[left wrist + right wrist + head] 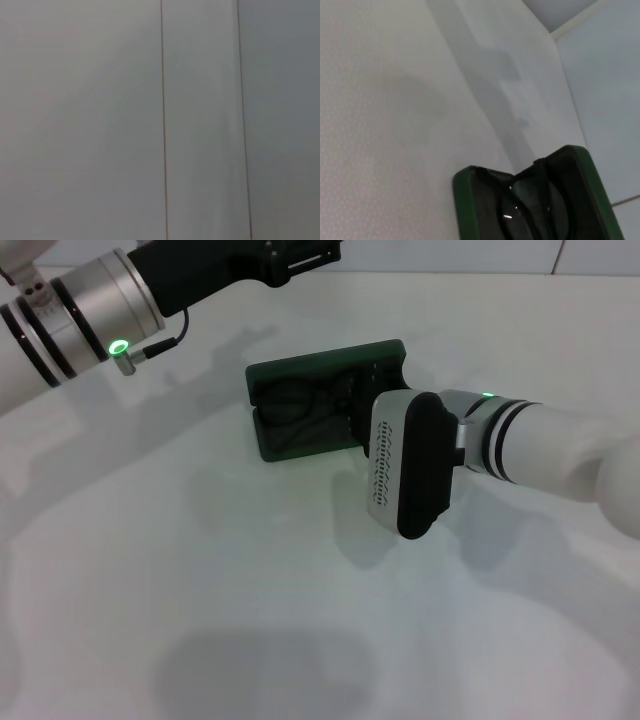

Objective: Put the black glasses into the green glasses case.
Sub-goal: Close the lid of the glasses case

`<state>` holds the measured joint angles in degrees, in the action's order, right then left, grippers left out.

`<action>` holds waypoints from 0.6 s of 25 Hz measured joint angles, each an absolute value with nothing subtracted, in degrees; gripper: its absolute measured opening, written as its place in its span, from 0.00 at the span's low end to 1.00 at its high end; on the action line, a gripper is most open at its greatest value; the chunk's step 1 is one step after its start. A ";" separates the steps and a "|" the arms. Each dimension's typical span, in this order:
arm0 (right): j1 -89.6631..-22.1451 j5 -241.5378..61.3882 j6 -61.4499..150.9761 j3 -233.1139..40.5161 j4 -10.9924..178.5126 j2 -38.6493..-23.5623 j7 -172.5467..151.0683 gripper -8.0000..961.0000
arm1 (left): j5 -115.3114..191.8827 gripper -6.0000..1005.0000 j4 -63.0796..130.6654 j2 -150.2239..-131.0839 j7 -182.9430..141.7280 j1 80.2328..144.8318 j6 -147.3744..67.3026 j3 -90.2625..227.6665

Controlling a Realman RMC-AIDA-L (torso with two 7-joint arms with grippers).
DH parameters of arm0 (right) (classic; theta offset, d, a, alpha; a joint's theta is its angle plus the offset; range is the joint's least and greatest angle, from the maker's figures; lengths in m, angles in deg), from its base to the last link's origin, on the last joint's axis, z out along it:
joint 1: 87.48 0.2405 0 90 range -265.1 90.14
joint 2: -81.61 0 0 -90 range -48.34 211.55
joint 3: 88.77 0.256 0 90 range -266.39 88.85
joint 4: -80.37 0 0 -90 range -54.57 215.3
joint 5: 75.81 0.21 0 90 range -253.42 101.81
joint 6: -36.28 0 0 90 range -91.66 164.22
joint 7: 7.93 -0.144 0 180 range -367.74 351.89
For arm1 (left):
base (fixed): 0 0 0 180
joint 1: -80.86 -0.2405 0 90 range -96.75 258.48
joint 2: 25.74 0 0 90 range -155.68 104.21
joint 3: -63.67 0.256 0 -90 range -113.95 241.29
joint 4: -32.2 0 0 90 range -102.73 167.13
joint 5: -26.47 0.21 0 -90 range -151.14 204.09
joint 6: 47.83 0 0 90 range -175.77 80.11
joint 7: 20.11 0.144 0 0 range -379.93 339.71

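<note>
The green glasses case (290,375) lies open on the white table, a little beyond the middle. The black glasses (310,405) lie folded inside it, lenses and thin arms showing against the dark lining. In the right wrist view the case (465,185) shows from close up with the glasses (530,205) in its hollow. My right gripper (400,465), a white and black block, hangs over the case's right end and hides that part. My left gripper (295,260) is held high at the back left, away from the case.
The white table (200,590) stretches bare around the case. A wall (605,75) rises just behind the table's far edge. The left wrist view shows only plain pale panels (100,120).
</note>
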<state>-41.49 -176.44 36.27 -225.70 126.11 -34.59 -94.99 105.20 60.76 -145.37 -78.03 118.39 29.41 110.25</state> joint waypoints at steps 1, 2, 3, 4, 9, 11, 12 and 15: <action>-41.55 -176.46 36.27 -225.65 126.21 -34.59 -94.99 0.27 | 105.19 0.89 60.76 -145.37 -78.03 118.39 29.42 110.25; -41.62 -176.45 36.25 -225.57 126.28 -34.59 -94.99 0.18 | 105.19 0.89 60.76 -145.37 -78.03 118.39 29.43 110.25; -41.66 -176.41 36.19 -225.47 126.39 -34.58 -94.99 0.18 | 105.19 0.89 60.76 -145.36 -78.03 118.39 29.43 110.25; -41.74 -176.30 36.07 -225.32 126.54 -34.59 -94.99 0.17 | 105.19 0.89 60.76 -145.36 -78.03 118.39 29.43 110.26; -43.52 -176.10 36.01 -223.47 128.44 -34.59 -95.01 0.14 | 105.20 0.88 60.83 -145.35 -78.03 118.39 29.43 110.25; -44.33 -176.11 36.80 -222.00 129.46 -34.58 -94.98 0.12 | 105.20 0.88 60.89 -145.35 -78.03 118.39 29.44 110.26; -44.66 -176.13 37.50 -221.20 129.90 -34.58 -94.94 0.11 | 105.21 0.88 60.92 -145.35 -78.03 118.39 29.45 110.26; -45.53 -176.37 42.16 -217.57 131.04 -34.58 -94.68 0.09 | 105.32 0.88 60.96 -145.35 -78.03 118.39 29.52 110.25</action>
